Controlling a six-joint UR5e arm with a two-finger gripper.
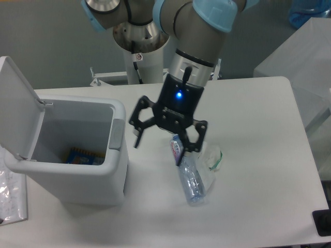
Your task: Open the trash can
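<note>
On the white table (258, 103), the trash can (77, 170) stands upright, lid (18, 106) raised leftward.

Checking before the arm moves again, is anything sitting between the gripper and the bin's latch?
Nothing visible does. The open gripper hangs just right of the bin, with only bare table between it and the grey latch. The bottle lies farther right.

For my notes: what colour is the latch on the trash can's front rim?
Grey, on the white trash can; the latch shows clearly in the fixed camera view.
</note>
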